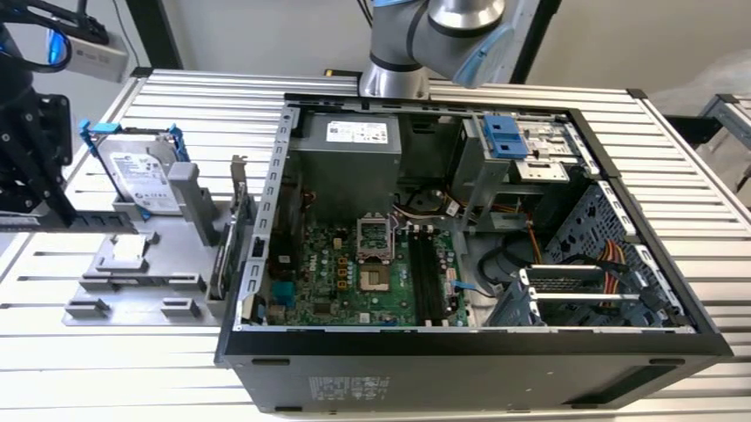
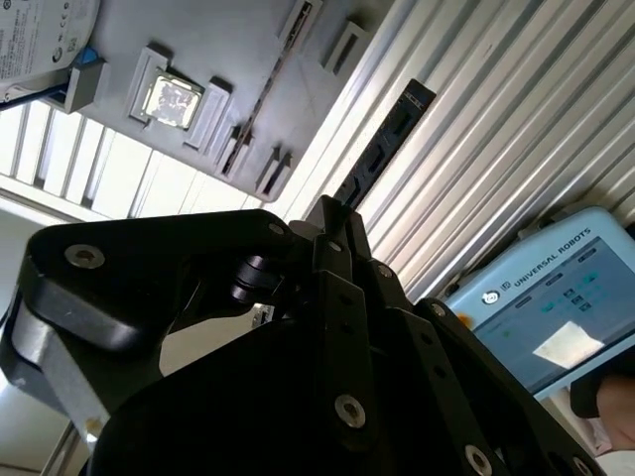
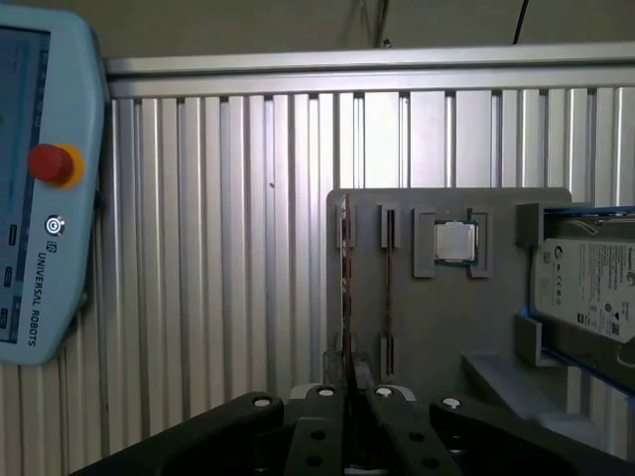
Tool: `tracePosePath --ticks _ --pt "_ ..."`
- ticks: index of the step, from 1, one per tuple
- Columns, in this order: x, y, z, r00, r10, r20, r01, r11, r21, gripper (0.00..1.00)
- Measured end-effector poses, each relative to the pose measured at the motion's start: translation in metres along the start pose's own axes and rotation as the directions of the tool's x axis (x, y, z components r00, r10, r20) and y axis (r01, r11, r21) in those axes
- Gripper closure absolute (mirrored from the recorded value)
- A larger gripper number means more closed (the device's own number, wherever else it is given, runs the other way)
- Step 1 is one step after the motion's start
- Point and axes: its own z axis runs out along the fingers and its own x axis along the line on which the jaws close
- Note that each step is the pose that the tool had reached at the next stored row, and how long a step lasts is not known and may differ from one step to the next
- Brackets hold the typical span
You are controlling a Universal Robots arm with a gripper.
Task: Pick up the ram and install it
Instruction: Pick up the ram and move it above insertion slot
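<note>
End effector [image 3: 347, 389] is clamped on the thin ram [image 2: 382, 147].

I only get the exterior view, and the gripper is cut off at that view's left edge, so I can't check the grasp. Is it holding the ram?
Observer: Yes. In the second wrist view the gripper is shut on the ram, and the dark strip sticks out beyond the fingertips.
Operator: Is it over the computer case yet?
Observer: No. In the first wrist view the ram is edge-on, and behind it are table slats and the gray fixture holding the processor, not the case.
</note>
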Motion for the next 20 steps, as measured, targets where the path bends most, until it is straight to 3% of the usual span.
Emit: tracePosePath --ticks 20 --pt "0.0004 0.0002 -0.0073 1.0 0.0 0.0 0.0 1.0 0.0 1.0"
